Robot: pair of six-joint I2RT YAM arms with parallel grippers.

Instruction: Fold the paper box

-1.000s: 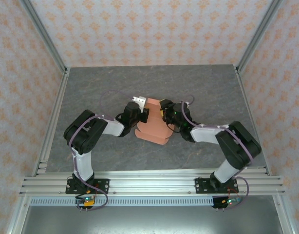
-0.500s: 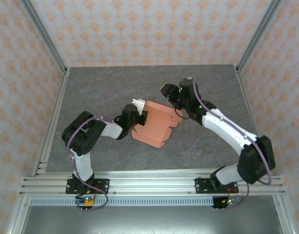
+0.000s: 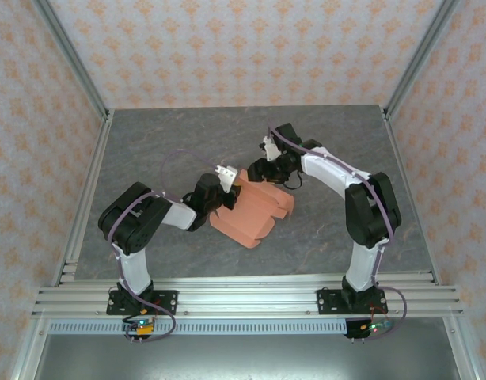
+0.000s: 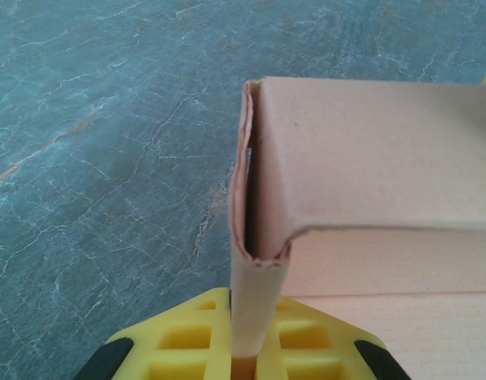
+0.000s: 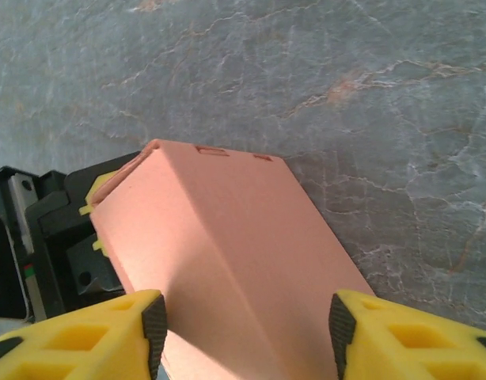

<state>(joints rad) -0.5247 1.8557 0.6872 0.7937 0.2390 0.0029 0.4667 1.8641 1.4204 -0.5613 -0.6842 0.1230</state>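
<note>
Paper box (image 3: 255, 210) (image 4: 370, 158) (image 5: 227, 261), salmon-orange thin card, part-formed. It sits mid tabletop (image 3: 148, 142) (grey, marbled) between the two arms, and looks propped up rather than lying flat.

Progress, my read: about midway.
- Main creases are in. Left wrist view shows a folded corner with a doubled wall, layers gaping and not pressed home.
- Right wrist view shows a long ridge fold and two small slots (image 5: 212, 149) on the far edge, with nothing tucked in as far as I can see.
- Rounded flaps (image 3: 267, 226) at the near end look loose.
- Left to do: close flaps, seat tabs, square up.

Left end effector (image 3: 229, 188) (image 4: 244, 352) is clenched on an upright card wall at the box's left side. The card runs straight down between the yellow fingers (image 4: 187, 340).

Right end effector (image 3: 268, 164) (image 5: 244, 324) is released, jaws apart over the top panel at the far end. Can't tell if the pads touch.

Room:
- The box is well apart from the aluminium side rails (image 3: 83, 202), with open tabletop all round.
- The tight spot is the far-left corner, where both end effectors sit near each other. Likely clash point.
- The thin card edge would probably buckle if pushed end-on.
</note>
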